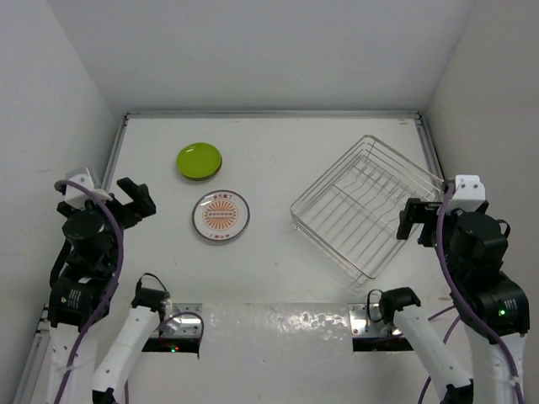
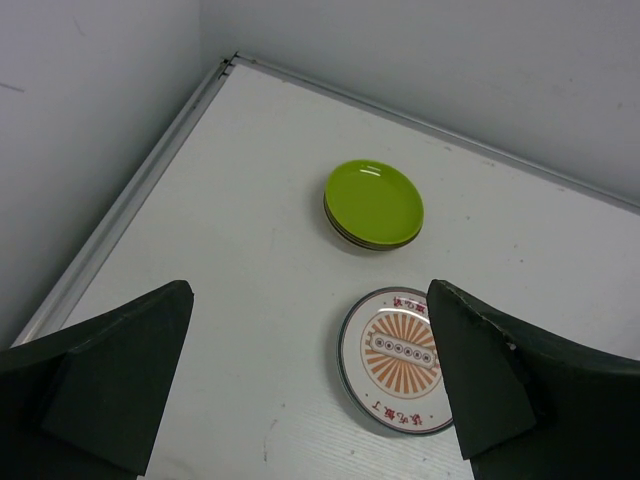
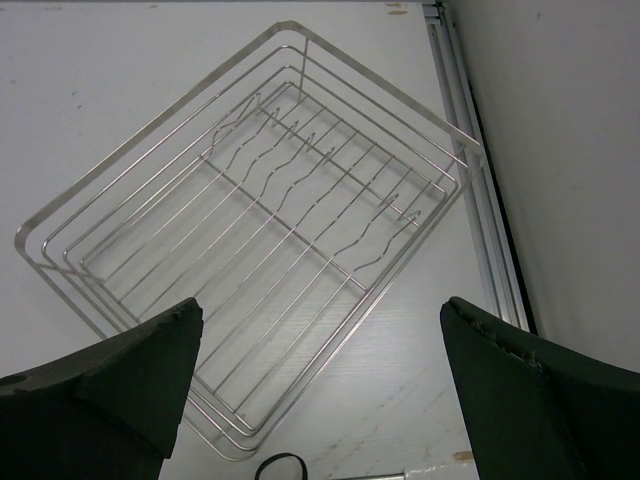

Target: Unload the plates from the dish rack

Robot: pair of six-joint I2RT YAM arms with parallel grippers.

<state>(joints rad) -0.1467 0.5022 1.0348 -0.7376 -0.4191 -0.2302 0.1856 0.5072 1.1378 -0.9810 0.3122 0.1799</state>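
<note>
White table (image 1: 278,143) with dish rack (image 1: 366,206), green plate stack (image 1: 199,161), patterned plate (image 1: 221,216)

Under the lime green plate (image 2: 374,198) sits another plate (image 2: 350,235). Only its dark rim shows, so its colour cannot be told, nor whether more lie beneath. The patterned plate (image 2: 395,355) is covered on its right side by a finger (image 2: 500,390) of the left hand (image 2: 308,285), and the red characters along its rim are too small to read. In the right wrist view, a finger of the right hand (image 3: 320,302) hides part of the near-left side of the dish rack (image 3: 290,227). Both hands' fingers run off the bottom edge.
</note>
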